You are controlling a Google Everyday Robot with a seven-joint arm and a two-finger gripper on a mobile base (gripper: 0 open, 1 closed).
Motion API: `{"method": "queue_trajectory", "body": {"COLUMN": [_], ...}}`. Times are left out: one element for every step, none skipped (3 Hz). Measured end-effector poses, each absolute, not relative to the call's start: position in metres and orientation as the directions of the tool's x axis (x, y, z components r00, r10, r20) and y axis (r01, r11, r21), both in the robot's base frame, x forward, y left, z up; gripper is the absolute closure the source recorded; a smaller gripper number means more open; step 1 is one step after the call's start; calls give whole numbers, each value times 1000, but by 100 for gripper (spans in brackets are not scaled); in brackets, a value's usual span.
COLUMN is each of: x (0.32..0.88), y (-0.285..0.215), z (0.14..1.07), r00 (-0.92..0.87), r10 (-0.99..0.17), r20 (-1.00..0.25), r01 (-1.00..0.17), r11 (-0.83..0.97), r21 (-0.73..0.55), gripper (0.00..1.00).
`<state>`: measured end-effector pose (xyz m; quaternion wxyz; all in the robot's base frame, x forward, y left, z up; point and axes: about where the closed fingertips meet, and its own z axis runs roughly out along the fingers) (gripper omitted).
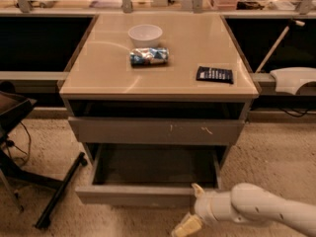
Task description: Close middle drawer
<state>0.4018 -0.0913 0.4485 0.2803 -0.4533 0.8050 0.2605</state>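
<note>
My gripper (190, 209) is low at the right end of the middle drawer (133, 195), fingers spread wide and holding nothing, with the upper one against the front panel. The drawer stands pulled out beneath the scratched upper drawer front (158, 131). On the cabinet top (98, 78) I see a white bowl (145, 34), a crumpled blue packet (149, 56) and a black packet (215, 74).
</note>
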Motion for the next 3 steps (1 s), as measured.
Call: {"method": "queue_trajectory", "body": {"x": [402,392,363], "y": [-91,-96,-92], "z": [448,458,494], "r00": [-432,-424,-337], "r10": [-584,-578,-582], "r20": [-688,-697,-740], "r01": [-876,-874,-887], "r11": [453,462,459], "r21": [165,148,43], "gripper": [0,0,0]}}
